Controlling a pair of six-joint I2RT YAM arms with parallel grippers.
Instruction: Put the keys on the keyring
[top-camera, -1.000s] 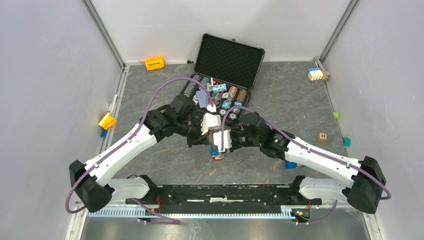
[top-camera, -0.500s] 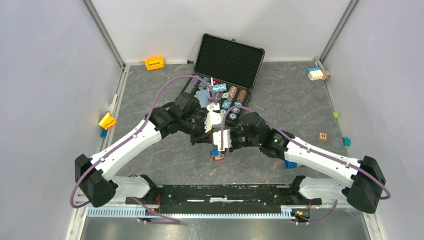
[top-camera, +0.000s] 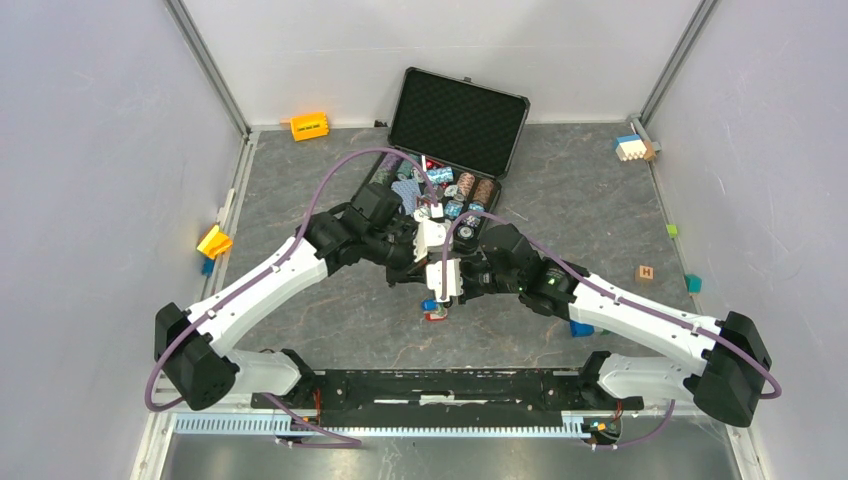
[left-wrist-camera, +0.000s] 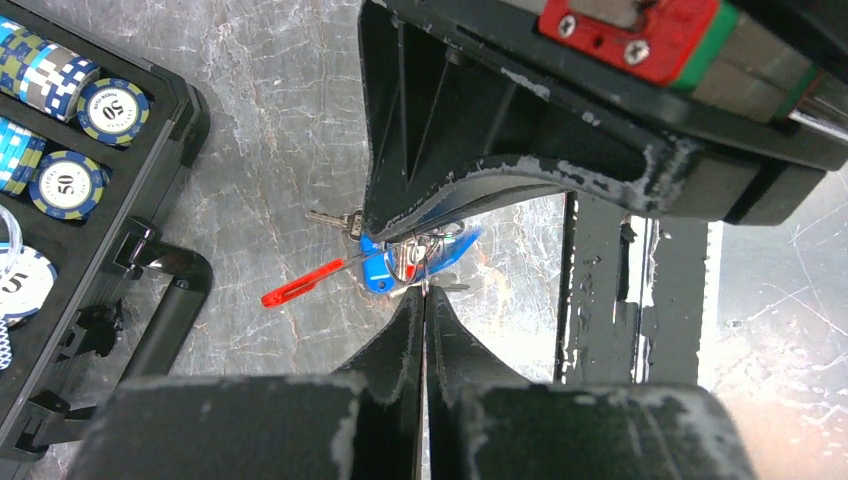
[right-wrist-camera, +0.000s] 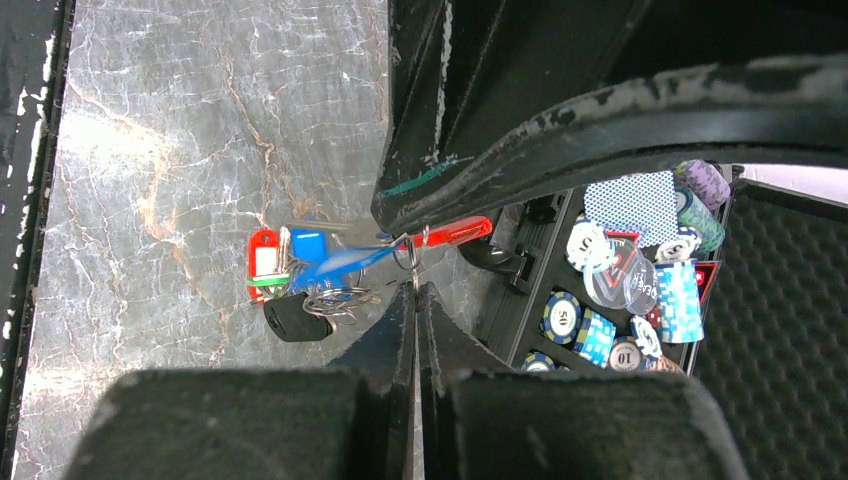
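Above the grey table my two grippers meet tip to tip. My left gripper (left-wrist-camera: 425, 293) is shut on a thin metal part of a blue-capped key (left-wrist-camera: 385, 270), right at a small metal ring (left-wrist-camera: 414, 255). My right gripper (right-wrist-camera: 415, 285) is shut on the keyring (right-wrist-camera: 408, 252), whose long red fob (right-wrist-camera: 460, 232) sticks out sideways. The blue key (right-wrist-camera: 340, 262) looks blurred there. More keys (right-wrist-camera: 300, 250) with red, blue and green tags, rings and a black fob hang from the keyring, also in the top view as a small cluster of keys (top-camera: 433, 310).
An open black case (top-camera: 458, 118) with poker chips (left-wrist-camera: 65, 185) lies just behind the grippers. Toy blocks sit round the edges: orange (top-camera: 309, 125), yellow (top-camera: 214, 241), wooden (top-camera: 645, 272), blue (top-camera: 581, 328) and stacked bricks (top-camera: 632, 148).
My left arm has shifted a little right and forward, its gripper still at the right gripper. The right arm has stayed put. Both grippers remain shut.
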